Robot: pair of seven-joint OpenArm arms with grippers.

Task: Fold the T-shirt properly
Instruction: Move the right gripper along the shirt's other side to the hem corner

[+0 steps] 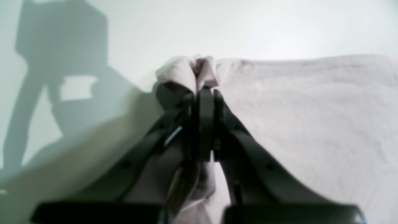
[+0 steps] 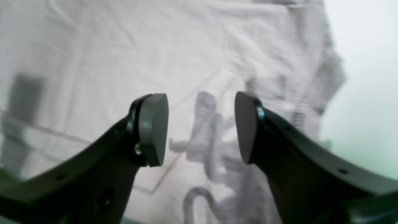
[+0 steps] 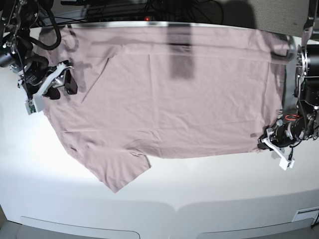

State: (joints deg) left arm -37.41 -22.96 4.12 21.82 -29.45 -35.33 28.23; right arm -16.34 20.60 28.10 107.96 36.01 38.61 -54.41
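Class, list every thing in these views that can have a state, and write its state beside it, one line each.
T-shirt: spread flat on the table, unfolded, one corner bunched and pinched.
Left gripper: shut on the T-shirt's corner.
Right gripper: open, above the T-shirt, holding nothing.
Table: white, carrying the T-shirt.

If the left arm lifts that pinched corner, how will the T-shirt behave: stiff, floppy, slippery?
Likely floppy: the T-shirt bunches into soft folds where the left gripper has its jaws shut on it. Probably light and thin, as it lies flat with fine wrinkles on the table. It would probably trail and drag instead of lifting whole, since only one corner is pinched.
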